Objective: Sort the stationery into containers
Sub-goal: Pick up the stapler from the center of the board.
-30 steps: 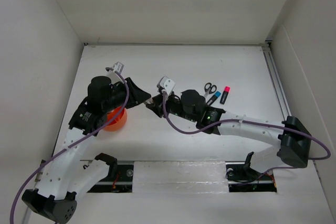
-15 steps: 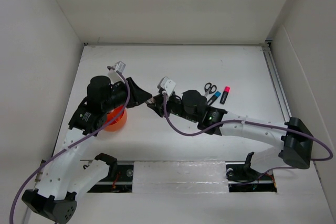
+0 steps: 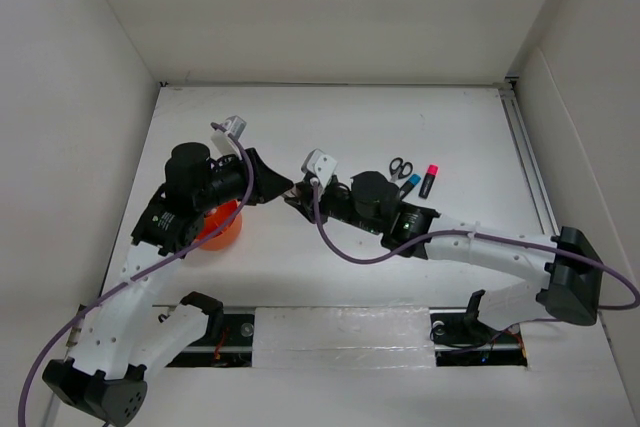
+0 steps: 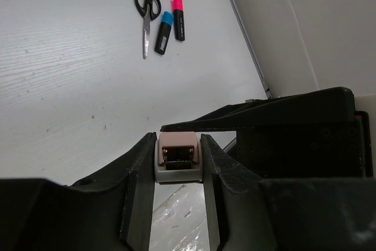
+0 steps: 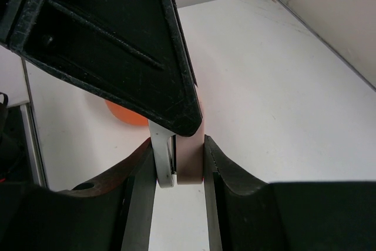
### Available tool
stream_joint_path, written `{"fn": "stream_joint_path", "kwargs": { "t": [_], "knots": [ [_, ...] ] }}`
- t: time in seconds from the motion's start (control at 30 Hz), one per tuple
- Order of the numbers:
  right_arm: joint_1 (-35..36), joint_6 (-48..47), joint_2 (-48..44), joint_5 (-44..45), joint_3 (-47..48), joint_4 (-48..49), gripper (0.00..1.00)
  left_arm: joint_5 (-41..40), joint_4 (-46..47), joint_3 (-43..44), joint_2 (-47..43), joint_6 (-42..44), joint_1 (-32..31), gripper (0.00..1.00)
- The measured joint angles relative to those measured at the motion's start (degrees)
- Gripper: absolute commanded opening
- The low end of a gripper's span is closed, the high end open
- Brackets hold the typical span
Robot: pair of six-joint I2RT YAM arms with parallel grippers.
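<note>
Stapler (image 4: pixel 178 154) is gripped by both left hand (image 3: pixel 280 187) and right hand (image 3: pixel 294 200).

Matt white grained table (image 4: pixel 59 86), smooth orange plastic cup (image 3: pixel 229 229), metal-bladed scissors (image 4: pixel 145 24).

The right gripper (image 5: pixel 178 148) pinches a small pink-and-white block (image 5: pixel 189 166) between its two fingers. Above the block, the left gripper (image 5: pixel 185 123) hangs as a broad black wedge (its tip meets the block's top). Behind the block, to its left, an orange cup (image 5: pixel 124 114) peeks out on the white table (image 5: pixel 282 86).
</note>
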Motion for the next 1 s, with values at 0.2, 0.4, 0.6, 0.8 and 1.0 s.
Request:
{"fn": "stream_joint_path", "kwargs": {
  "t": [0.2,0.4,0.6,0.8,1.0],
  "knots": [
    [0.0,-1.84,-0.9,-0.61,0.0,-1.31,0.0,2.43,0.44,0.0,0.11,1.92,0.11,0.0],
    [-0.42,-3.85,-2.25,-2.64,-0.02,-3.02,0.0,6.29,0.7,0.02,0.22,4.81,0.74,0.0],
    [-0.66,-5.53,-2.78,-3.19,-0.02,-4.79,0.0,8.33,0.44,0.22,1.22,7.13,0.76,0.17],
    [-0.83,-6.49,-2.82,-3.34,-0.02,-6.16,0.0,9.66,0.85,-0.66,1.64,8.07,0.76,0.34],
    [-1.27,-6.51,-2.8,-3.56,0.0,-6.67,0.0,11.32,0.9,-1.4,1.99,6.49,0.72,0.39]
  ]
}}
